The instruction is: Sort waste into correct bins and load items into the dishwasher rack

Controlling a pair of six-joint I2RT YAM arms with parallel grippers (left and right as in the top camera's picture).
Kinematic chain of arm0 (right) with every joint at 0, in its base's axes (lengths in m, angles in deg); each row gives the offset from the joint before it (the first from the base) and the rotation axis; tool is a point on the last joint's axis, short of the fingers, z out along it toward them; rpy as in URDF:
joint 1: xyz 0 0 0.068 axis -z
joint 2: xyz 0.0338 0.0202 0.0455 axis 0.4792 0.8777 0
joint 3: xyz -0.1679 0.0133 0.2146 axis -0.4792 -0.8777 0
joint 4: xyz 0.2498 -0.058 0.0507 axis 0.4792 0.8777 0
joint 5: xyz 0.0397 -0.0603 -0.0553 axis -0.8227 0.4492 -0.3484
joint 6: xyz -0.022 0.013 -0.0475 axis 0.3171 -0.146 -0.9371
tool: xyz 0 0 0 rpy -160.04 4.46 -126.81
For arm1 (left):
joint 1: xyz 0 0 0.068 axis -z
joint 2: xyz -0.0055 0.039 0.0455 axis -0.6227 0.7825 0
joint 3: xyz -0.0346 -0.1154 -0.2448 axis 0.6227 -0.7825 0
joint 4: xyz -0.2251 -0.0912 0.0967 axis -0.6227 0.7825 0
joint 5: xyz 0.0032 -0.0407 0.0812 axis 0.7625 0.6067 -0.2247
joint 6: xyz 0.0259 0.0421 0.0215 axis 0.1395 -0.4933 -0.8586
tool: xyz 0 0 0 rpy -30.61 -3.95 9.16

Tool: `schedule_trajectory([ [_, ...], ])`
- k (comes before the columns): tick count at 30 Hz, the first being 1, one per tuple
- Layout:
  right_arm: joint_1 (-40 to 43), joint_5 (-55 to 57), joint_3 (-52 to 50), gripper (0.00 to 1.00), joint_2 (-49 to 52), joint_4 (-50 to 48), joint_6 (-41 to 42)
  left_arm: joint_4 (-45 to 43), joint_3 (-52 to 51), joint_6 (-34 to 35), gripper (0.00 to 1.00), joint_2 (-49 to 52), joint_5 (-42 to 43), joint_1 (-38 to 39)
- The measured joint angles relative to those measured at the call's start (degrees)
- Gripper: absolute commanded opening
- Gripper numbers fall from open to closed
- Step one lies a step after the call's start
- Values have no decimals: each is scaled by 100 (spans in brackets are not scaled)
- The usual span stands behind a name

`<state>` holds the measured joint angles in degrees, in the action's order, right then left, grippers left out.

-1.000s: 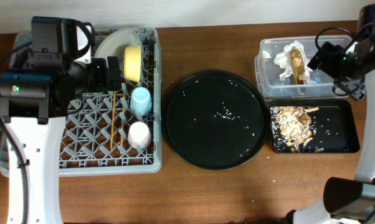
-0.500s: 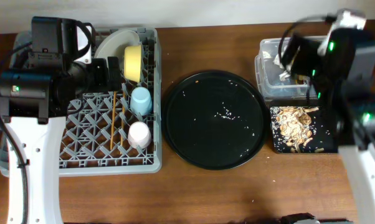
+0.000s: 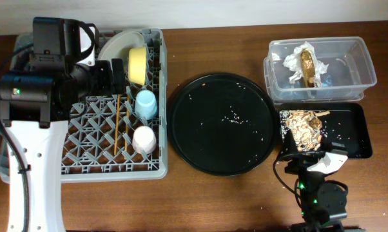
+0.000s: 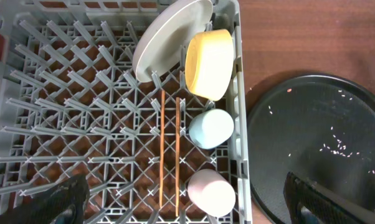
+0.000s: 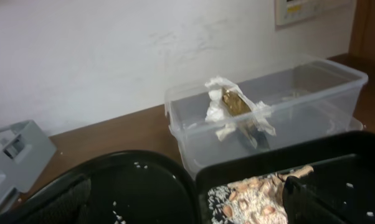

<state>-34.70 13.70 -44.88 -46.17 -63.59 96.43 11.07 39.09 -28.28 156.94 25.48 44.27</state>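
Note:
The grey dishwasher rack point(image 3: 84, 169) holds the plate point(image 3: 116, 45), yellow bowl point(image 3: 137, 64), blue cup point(image 3: 145, 103), pink-white cup point(image 3: 144, 138) and two chopsticks point(image 3: 120, 125). My left gripper point(image 3: 110, 76) hangs open and empty above them point(image 4: 187, 208). The white paper with the gold wrapper point(image 3: 303, 63) lies in the clear tub point(image 3: 361, 64). The food scraps and rice point(image 3: 303, 125) lie in the shallow black tray point(image 3: 355, 129). My right gripper point(image 3: 302, 156) is low at that tray's front left corner, open and empty point(image 5: 197, 202).
The large round black tray point(image 3: 223, 122) sits between the rack and the bins with scattered rice grains on it. The right arm's base is at the table's front edge. A wall runs behind the tub in the right wrist view.
The right arm has swung from above the clear tub down to the front of the table, uncovering the tub and black tray. The left arm has not moved.

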Motion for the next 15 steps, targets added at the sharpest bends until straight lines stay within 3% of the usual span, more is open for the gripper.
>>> schedule_trajectory([
  [7, 0, -415, -623, 98, -730, 35, -199, 7, 0, -2, 99, 0, 0, 0],
  [15, 0, -844, -629, 98, -741, 50, -387, 7, 0, 0, 99, 0, -2, 0],
])
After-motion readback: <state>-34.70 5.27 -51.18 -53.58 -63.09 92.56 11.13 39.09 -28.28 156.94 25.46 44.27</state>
